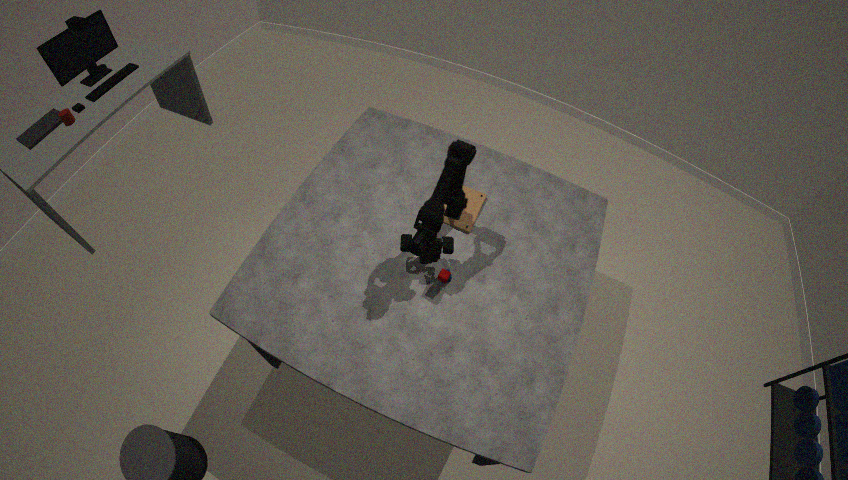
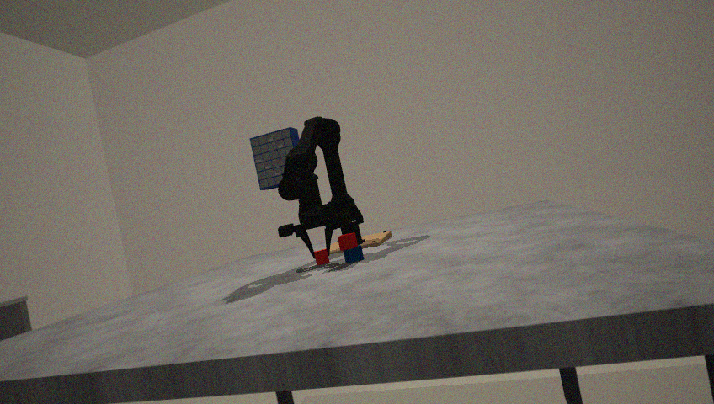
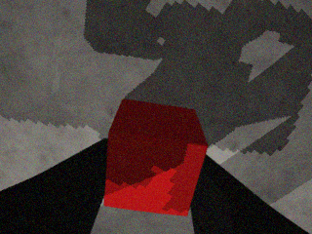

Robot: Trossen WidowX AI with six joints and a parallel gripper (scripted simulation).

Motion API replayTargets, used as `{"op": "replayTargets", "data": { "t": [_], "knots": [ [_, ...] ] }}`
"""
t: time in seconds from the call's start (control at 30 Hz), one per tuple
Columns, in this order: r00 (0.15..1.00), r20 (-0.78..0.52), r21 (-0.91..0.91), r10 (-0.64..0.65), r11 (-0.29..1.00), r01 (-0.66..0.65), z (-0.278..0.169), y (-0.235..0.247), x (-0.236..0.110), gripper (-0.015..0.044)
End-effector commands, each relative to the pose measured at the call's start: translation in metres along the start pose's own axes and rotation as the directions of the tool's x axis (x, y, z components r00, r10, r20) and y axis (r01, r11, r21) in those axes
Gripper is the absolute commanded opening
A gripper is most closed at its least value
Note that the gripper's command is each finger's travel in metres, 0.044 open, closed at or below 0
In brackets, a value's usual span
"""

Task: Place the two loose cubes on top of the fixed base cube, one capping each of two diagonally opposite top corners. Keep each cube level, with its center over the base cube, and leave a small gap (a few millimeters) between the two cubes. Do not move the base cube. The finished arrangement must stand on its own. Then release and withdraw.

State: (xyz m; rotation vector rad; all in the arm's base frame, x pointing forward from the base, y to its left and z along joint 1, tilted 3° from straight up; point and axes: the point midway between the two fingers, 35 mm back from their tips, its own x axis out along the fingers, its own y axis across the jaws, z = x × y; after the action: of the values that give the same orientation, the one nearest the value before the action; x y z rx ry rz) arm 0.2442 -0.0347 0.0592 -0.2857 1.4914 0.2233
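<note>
The blue base cube (image 2: pixel 354 254) (image 1: pixel 450 277) stands on the table. One red cube (image 2: pixel 347 241) (image 1: pixel 443 274) sits on top of it, level as far as I can see and offset to the left in the exterior view. The other red cube (image 2: pixel 322 257) (image 3: pixel 151 156) rests on the table to the left of the base. My gripper (image 2: pixel 322 254) (image 3: pixel 152 155) points down with a finger against each side of this second cube, shut on it. In the top view the arm hides the held cube.
A wooden board (image 1: pixel 476 205) (image 2: pixel 376 239) lies under the arm's base, behind the cubes in the exterior view. The stacked pair stands close to the finger on the right in the exterior view. The grey table (image 1: pixel 333 237) (image 2: pixel 476 280) extends around them.
</note>
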Motion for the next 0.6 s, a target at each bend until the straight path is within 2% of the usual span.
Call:
{"op": "replayTargets", "data": {
  "t": [0.0, 0.57],
  "knots": [
    [1.0, 0.007, -0.006, 0.001, 1.0, -0.001, 0.003, -0.001, -0.009, 0.0105],
    [1.0, 0.007, -0.006, 0.001, 1.0, -0.001, 0.006, -0.003, -0.062, 0.0105]
  ]
}}
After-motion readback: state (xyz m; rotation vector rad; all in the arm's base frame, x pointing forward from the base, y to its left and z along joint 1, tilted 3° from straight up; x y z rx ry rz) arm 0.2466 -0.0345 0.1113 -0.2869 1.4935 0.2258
